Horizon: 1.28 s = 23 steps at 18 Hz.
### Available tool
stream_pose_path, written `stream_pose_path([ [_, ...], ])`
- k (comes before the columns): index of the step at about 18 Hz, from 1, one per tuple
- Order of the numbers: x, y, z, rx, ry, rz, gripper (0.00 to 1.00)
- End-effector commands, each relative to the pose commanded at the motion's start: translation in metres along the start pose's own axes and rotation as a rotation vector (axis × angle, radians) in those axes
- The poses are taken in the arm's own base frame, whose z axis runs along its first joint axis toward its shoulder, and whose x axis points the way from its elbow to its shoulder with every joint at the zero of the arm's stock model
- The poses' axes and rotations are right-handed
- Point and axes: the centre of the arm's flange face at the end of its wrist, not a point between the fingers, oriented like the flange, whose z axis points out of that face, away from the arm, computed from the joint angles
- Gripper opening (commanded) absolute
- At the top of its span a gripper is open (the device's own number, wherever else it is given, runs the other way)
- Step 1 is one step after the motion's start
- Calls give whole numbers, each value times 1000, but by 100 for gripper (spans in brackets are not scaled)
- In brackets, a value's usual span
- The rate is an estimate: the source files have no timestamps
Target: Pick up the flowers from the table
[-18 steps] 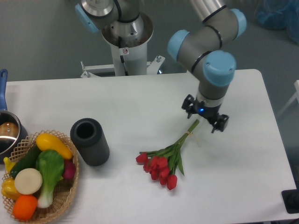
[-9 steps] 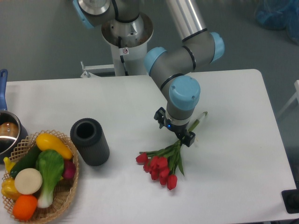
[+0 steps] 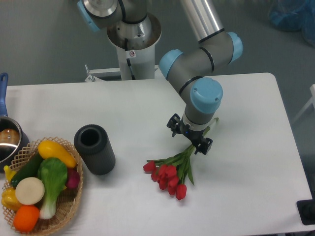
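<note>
Right now my black two-finger end effector hangs with fingers apart over the tied pale-green stems of the red tulip flowers, which lie on the large white surface to the right of the dark cylindrical cup. I judge the thin stems could slip or roll aside if I close off-centre.

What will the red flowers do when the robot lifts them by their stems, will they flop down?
The flowers probably droop a little: the red buds sit bunched at one end of long thin stems, far from the gripper hovering over the stem end. They look tied together, so the bunch likely lifts as one. They seem light for their size, and lying flat on the table, unlikely to roll.
</note>
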Motion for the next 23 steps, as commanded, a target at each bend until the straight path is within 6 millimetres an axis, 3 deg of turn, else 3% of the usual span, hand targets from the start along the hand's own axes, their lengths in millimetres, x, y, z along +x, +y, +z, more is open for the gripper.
stream_pose_path([
  [8,7,-22,19,46,24,-30,100],
  [9,9,-27,22,46,19,-23,96],
  [12,10,-31,21,49,11,-20,54],
  [15,10,-31,18,47,4,-20,1],
  [18,9,-26,13,50,-1,-41,0],
  [23,-6,-12,-34,55,-86,-71,0],
])
